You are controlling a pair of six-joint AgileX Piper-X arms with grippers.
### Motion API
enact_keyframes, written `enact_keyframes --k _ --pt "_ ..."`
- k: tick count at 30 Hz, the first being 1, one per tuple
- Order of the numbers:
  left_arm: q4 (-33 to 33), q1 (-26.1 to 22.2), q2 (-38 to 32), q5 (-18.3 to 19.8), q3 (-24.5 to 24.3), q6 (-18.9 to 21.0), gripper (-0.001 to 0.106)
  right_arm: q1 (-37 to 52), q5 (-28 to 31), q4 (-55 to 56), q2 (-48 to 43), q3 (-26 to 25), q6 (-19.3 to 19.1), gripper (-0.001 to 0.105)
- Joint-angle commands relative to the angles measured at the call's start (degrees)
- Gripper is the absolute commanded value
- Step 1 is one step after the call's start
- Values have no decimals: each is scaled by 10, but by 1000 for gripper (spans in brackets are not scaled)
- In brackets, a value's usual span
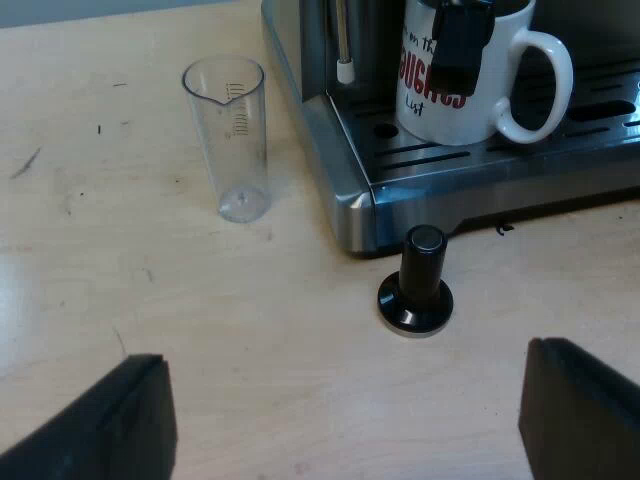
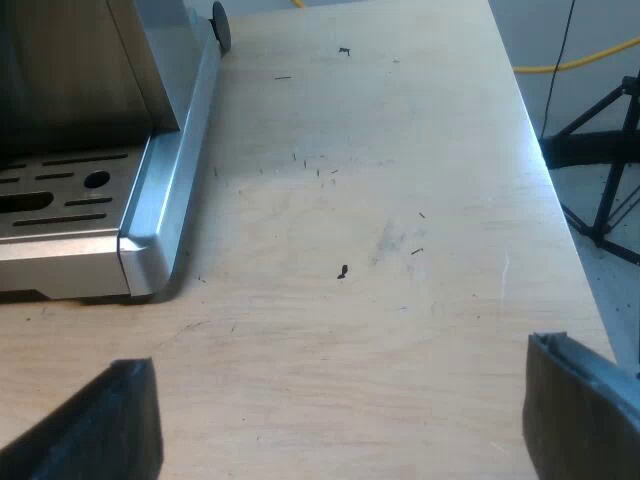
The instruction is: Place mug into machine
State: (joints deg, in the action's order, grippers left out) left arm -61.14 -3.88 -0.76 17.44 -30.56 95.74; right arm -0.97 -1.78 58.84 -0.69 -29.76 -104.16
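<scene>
1. Left wrist view: my left gripper [image 1: 345, 400] was wide open and held nothing. The mug [image 1: 470, 80] stood upright on the slotted metal tray of the espresso machine [image 1: 350, 190]. It was ahead of my gripper and higher up, past the tamper [image 1: 415, 285]. Its mouth faced up and its round handle stuck out sideways along the tray. A dark part hung at the mug's mouth, and I could not tell what it was.
2. The mug was white and shiny, with red and black letters. The tamper had a black knob on a flat round foot and stood just beside the machine's corner. The measuring glass [image 1: 228, 140] was clear and tall, and stood upright on the pale wooden table [image 1: 150, 280].
3. Right wrist view: my right gripper [image 2: 340, 400] was wide open too, and empty. It hung over bare wood near the machine's smooth metal corner.
4. I judged that the mug was already in its place. My left arm looked nearer to it.
</scene>
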Motion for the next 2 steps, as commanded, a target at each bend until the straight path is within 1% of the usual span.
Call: enact_keyframes --k 1,2 --pt "5 0 -80 -1 0 4 71 -1 -2 -4 -23 -1 -2 89" --pt "5 0 -80 -1 0 4 71 -1 -2 -4 -23 -1 -2 89"
